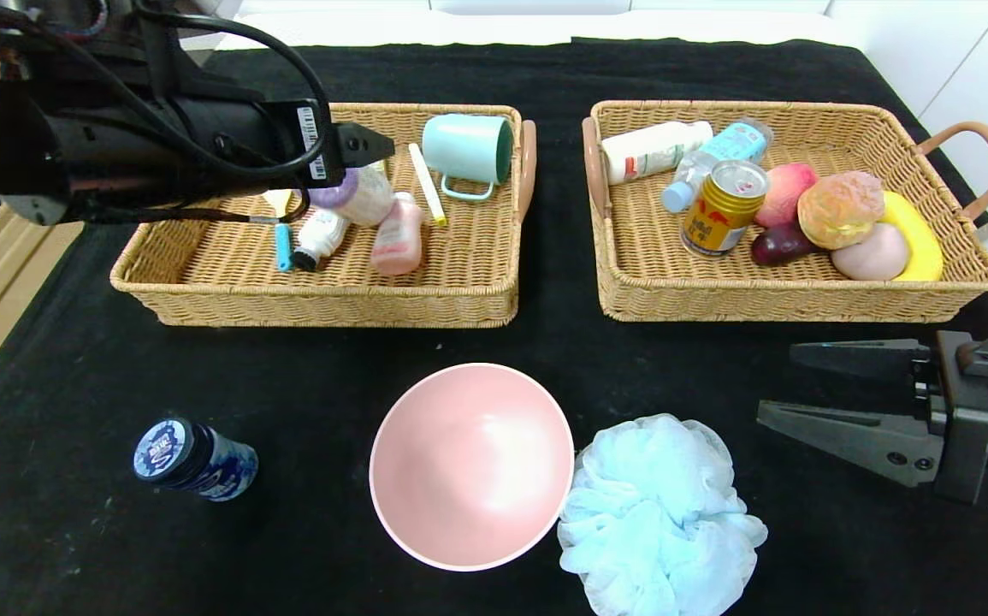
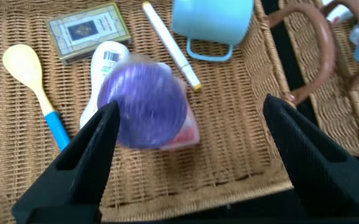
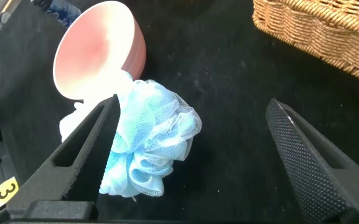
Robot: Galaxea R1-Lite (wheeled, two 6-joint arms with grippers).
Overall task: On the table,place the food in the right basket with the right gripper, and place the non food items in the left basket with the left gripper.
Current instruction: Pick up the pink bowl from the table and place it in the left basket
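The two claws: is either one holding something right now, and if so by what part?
Nothing is held. The left gripper stands open above the purple-capped canister in the left basket. The right gripper is open and empty over the table.

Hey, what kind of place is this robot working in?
Probably an indoor sorting test bench, not a lived-in kitchen: a table draped in black cloth, two wicker baskets, the left basket with toiletries and the right basket with food, and white cabinet fronts behind.
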